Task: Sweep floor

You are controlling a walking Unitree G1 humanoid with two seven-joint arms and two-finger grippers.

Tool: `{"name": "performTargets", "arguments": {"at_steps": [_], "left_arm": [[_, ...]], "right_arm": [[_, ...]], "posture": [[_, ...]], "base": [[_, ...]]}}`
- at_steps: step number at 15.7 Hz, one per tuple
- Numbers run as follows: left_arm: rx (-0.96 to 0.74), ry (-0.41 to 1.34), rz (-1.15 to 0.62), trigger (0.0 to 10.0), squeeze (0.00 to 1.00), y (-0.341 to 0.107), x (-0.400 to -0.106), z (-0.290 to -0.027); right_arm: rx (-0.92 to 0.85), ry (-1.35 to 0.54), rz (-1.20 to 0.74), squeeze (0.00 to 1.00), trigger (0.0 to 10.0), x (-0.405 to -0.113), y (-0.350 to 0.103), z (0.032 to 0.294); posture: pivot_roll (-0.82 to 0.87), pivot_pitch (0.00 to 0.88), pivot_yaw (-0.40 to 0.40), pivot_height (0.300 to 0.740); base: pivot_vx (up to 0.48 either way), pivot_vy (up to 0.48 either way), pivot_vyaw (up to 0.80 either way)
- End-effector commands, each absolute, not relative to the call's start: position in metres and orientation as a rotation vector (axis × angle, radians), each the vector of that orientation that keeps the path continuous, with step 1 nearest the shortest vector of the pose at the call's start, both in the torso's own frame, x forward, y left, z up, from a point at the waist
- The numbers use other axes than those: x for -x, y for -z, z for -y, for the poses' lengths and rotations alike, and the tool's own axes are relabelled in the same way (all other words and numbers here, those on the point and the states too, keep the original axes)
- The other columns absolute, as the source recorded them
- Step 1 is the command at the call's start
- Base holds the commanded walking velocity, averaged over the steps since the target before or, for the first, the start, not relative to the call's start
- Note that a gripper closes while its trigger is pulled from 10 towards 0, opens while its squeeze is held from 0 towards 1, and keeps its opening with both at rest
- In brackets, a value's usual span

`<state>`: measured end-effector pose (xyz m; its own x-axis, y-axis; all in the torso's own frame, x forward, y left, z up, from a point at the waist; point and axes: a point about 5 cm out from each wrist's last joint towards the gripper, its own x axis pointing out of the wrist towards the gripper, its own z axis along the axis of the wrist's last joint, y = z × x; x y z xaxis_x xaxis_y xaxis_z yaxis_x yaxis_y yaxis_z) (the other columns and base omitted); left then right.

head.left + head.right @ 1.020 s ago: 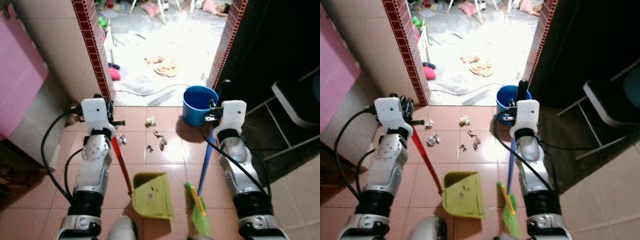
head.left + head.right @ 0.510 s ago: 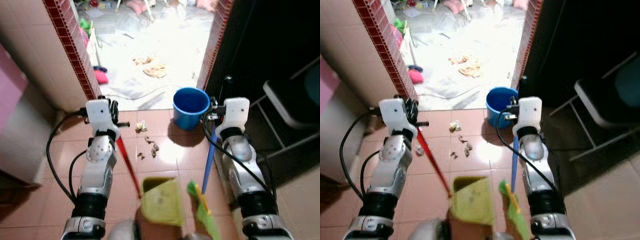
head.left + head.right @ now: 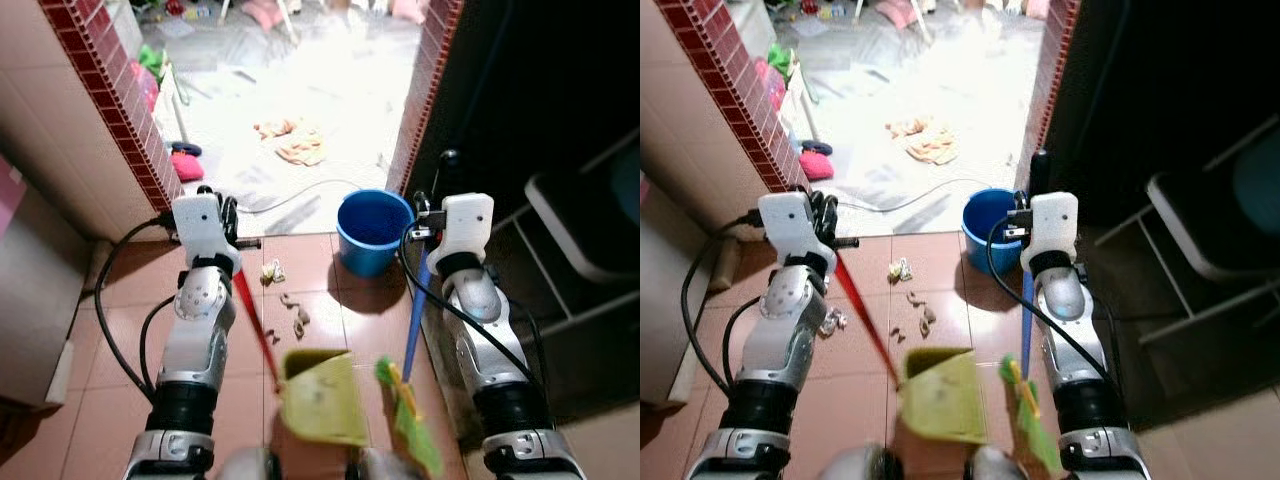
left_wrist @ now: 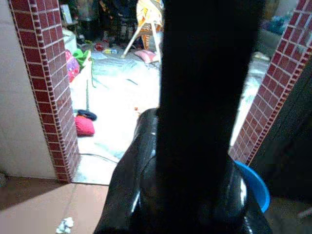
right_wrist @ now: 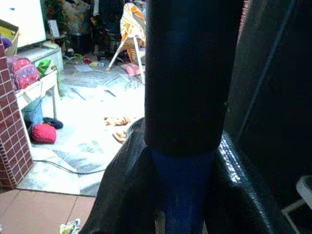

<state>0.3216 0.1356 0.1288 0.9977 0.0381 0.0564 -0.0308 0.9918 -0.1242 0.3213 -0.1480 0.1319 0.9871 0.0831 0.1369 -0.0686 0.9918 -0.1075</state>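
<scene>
Dustpan [image 3: 322, 398] & broom [image 3: 408, 420] now nearer the scraps [image 3: 297, 318].

Both silver arms extended forward, toward 12 o'clock, roughly parallel and well apart. The left gripper [image 3: 228, 222] was clamped on a red handle [image 3: 252, 328]. The right gripper [image 3: 432, 222] was clamped on a blue handle [image 3: 413, 325]. Black cables looped beside each forearm.

two silver, jointed arms, each capped by a white boxy wrist block, black cables looping along both, black cuffs near the elbows, glossy black fingers [image 4: 146, 195] up front.
</scene>
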Motion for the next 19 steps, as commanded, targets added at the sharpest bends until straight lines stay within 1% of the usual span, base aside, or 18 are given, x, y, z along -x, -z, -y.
{"name": "performTargets", "arguments": {"at_steps": [1, 13, 17, 19], "left_arm": [[0.115, -0.059, 0.105, 10.0, 0.00, -0.1408, -0.3231, -0.1440], [0.109, -0.047, 0.108, 10.0, 0.00, -0.1428, -0.3195, -0.1368], [0.103, -0.053, 0.113, 10.0, 0.00, -0.1442, -0.3192, -0.1365], [0.106, -0.063, 0.118, 10.0, 0.00, -0.1451, -0.3185, -0.1368]], "right_arm": [[0.079, -0.101, 0.187, 0.00, 10.0, -0.3231, -0.1424, 0.1386], [0.106, -0.082, 0.181, 0.00, 10.0, -0.3202, -0.1400, 0.1423], [0.117, -0.073, 0.180, 0.00, 10.0, -0.3209, -0.1402, 0.1438], [0.135, -0.062, 0.182, 0.00, 10.0, -0.3211, -0.1407, 0.1447]], "posture": [[-0.05, 0.082, 0.005, 0.740], [-0.06, 0.095, 0.003, 0.740], [-0.06, 0.100, 0.001, 0.740], [-0.06, 0.102, -0.002, 0.740]], "base": [[0.266, 0.401, 0.00], [0.293, 0.378, 0.00], [0.414, 0.000, 0.00], [0.000, 0.000, 0.00]]}}
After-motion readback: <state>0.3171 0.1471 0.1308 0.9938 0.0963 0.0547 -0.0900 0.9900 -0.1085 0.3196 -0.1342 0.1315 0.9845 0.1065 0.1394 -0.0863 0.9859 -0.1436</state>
